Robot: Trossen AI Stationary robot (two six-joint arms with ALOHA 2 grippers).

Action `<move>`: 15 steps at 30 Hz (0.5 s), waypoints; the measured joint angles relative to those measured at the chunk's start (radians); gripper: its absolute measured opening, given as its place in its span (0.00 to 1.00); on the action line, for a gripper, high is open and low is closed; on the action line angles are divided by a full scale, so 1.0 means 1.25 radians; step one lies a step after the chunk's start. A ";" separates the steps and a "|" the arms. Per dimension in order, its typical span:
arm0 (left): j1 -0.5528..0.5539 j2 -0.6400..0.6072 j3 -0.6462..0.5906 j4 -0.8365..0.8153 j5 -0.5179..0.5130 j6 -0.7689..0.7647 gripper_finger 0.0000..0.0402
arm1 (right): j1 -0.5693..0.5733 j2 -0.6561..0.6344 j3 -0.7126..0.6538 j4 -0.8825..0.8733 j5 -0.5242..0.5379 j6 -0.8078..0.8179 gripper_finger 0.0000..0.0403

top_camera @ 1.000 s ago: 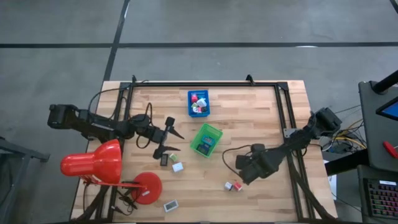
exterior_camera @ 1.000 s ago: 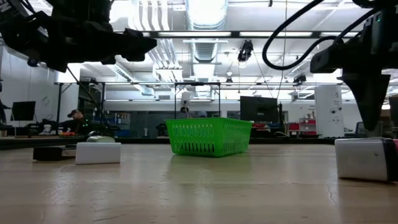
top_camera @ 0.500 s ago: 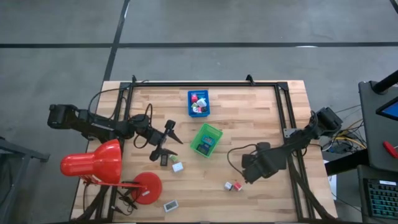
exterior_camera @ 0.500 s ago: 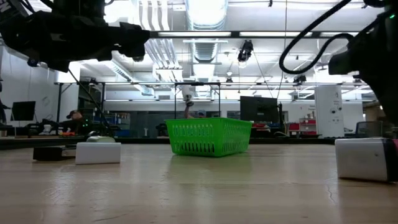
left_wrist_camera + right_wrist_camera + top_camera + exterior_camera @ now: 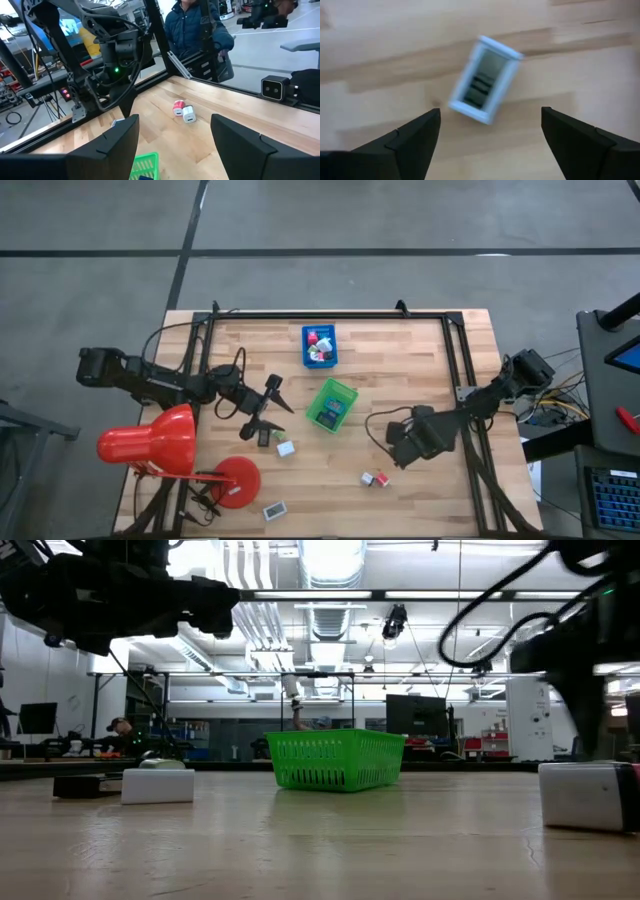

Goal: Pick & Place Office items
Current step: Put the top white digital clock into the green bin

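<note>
A: The office items — where does the sorting stand, starting from the claws?

B: The right gripper (image 5: pixel 487 145) is spread wide and holds nothing. It hangs over a white-framed flat piece (image 5: pixel 485 80) with a dark face, which lies loose on the wooden table (image 5: pixel 420 370). In the high view that arm's gripper (image 5: pixel 398 448) sits right of the green tray (image 5: pixel 331 403), around the middle of the table's depth.

A: And the left one?

B: The left gripper (image 5: pixel 175 145) is also parted and empty, held above the table near the left of the green tray (image 5: pixel 145 165), beside a dark piece (image 5: pixel 264 437), a green one and a white cube (image 5: pixel 286 448).

A: So what is done?

B: The blue tray (image 5: pixel 319 346) already holds several pieces, red and white among them, and the green tray has a few dark ones inside.

A: What is left?

B: A red and white pair (image 5: pixel 375 479) near the front, a white flat piece (image 5: pixel 273 510) by the red desk lamp (image 5: pixel 160 442), plus the three pieces by the left gripper. I judge it partway through, with at least six pieces still out.
</note>
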 joint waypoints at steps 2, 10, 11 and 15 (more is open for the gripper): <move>-0.003 0.000 0.000 0.000 0.000 0.000 0.62 | -0.020 0.010 0.000 0.025 0.020 -0.002 0.85; -0.022 0.000 -0.012 -0.002 0.003 -0.005 0.62 | -0.057 0.048 -0.001 0.043 0.028 -0.003 0.86; -0.024 0.000 -0.012 -0.001 0.003 -0.012 0.62 | -0.057 0.051 -0.001 0.042 0.028 -0.002 0.86; -0.037 0.000 -0.012 -0.002 0.003 -0.019 0.62 | -0.063 0.055 -0.003 0.039 0.027 -0.002 0.86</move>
